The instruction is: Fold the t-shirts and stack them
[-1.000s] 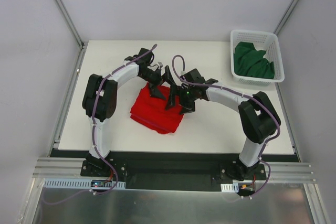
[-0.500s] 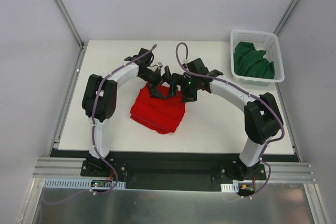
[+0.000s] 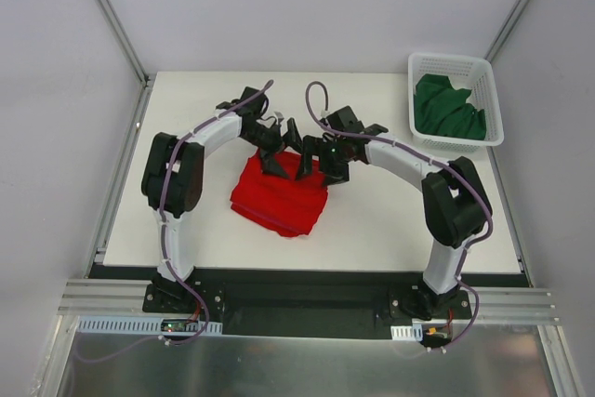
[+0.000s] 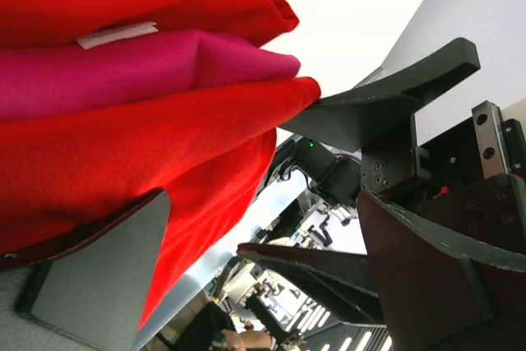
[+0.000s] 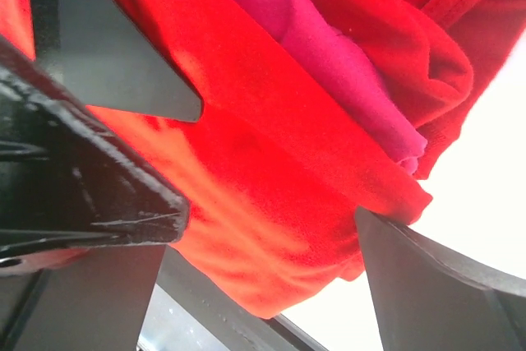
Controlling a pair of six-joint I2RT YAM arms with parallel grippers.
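The bright red t-shirt (image 3: 279,197) lies folded in the middle of the table. The wrist views show a magenta-pink t-shirt (image 4: 123,71) sandwiched between its red layers (image 4: 123,154), also seen in the right wrist view (image 5: 329,47). My left gripper (image 3: 276,159) and right gripper (image 3: 313,163) sit close together at the bundle's far edge. Both are open and empty, above the red cloth. The dark green t-shirt (image 3: 449,109) lies crumpled in the white basket (image 3: 491,99).
The basket stands at the table's far right corner. A white label (image 4: 115,34) shows on the cloth. The right arm's dark finger (image 4: 386,104) is close beside my left gripper (image 4: 263,203).
My right gripper has moved away from me to the bundle's far edge, closer to the left gripper. The left arm has barely shifted. The red bundle has kept its place.
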